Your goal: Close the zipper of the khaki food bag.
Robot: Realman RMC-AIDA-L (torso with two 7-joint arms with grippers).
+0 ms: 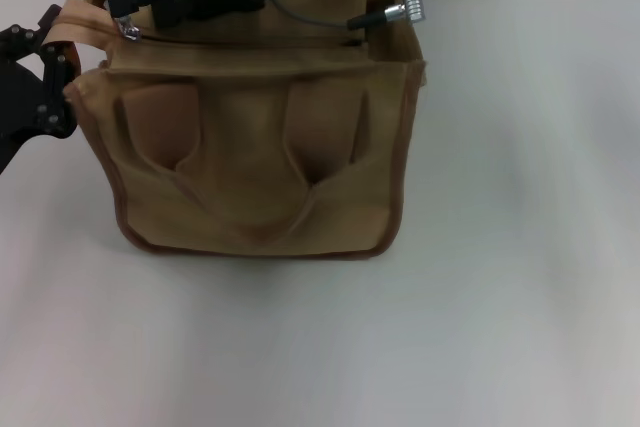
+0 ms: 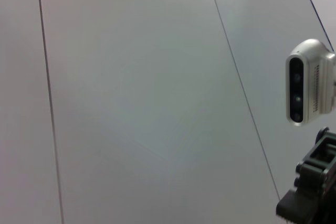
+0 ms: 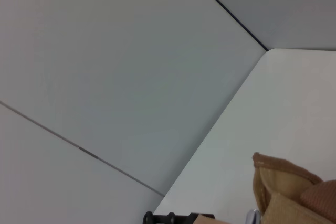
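The khaki food bag [image 1: 260, 162] stands upright at the back left of the white table, its two handle straps hanging on the front face. The zipper [image 1: 240, 39] runs across its top panel. Its silver pull tab [image 1: 128, 32] sits at the bag's left end. My right gripper [image 1: 125, 19] reaches across the bag's top from the right and is open near the pull tab. My left gripper [image 1: 62, 82] is at the bag's left end, pinching the fabric edge there. A corner of the bag [image 3: 286, 184] shows in the right wrist view.
The white table [image 1: 500, 297] spreads in front of and to the right of the bag. A grey panelled wall [image 2: 136, 98] stands behind. The right arm's wrist camera [image 2: 304, 82] shows in the left wrist view.
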